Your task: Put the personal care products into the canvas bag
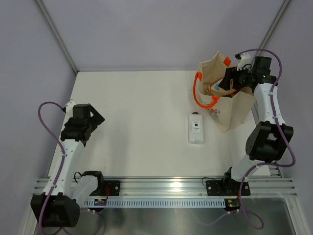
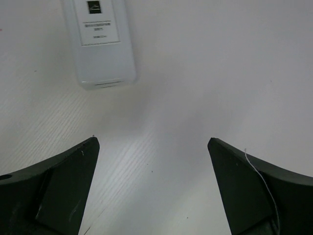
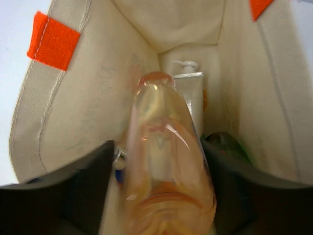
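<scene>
Jaws on our left gripper [image 2: 152,142] stand wide apart and hold nothing; we see only the white table [image 2: 220,73] between them. Just beyond them lies the flat white bottle [image 2: 100,44], label up, touching neither finger. From above, that bottle sits near mid-table, close to the canvas bag [image 1: 234,110] but outside it. Our right gripper [image 3: 156,144] hangs over the bag's open mouth at the far right, partly open, with the peach tube [image 3: 164,171] between its 2 fingers. The tube is blurred and a sliver of gap shows beside 1 finger, so we cannot tell whether it is gripped. Deeper in the bag we make out a silver tube [image 3: 188,93], a white pump top [image 3: 185,64] and a green bottle [image 3: 230,144].
</scene>
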{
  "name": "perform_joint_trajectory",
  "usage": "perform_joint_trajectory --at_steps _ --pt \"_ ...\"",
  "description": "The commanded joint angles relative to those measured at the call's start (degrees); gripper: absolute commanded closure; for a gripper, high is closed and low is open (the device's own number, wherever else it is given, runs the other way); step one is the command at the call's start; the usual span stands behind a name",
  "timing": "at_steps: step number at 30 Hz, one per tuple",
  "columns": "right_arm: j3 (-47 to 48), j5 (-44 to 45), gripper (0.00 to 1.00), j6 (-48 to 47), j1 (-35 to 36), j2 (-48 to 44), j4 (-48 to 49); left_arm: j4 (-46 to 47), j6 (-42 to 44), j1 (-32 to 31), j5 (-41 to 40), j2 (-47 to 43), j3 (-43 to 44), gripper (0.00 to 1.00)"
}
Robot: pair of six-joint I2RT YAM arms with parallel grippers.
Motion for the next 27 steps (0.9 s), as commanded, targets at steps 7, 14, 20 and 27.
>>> perform_joint_trajectory --at_steps 7,14,20,27 --pt "9.9 -5.3 0.01 2.6 -0.7 -10.6 0.7 -3.8 -3.9 13.9 1.4 19.3 11.6 0.01" --pt "4.7 -18.7 0.01 -3.2 5.8 -18.2 -4.7 -3.4 2.6 16.5 -0.3 30.3 18.0 0.01" --pt "-7.6 -19.7 0.0 -3.4 17.9 -21.4 -0.1 0.1 8.4 20.7 5.1 40.5 19.6 0.01" --pt "-12.9 -25.2 0.01 -1.3 23.2 -17.8 3.2 0.8 10.9 21.2 6.7 51.5 23.8 0.01"
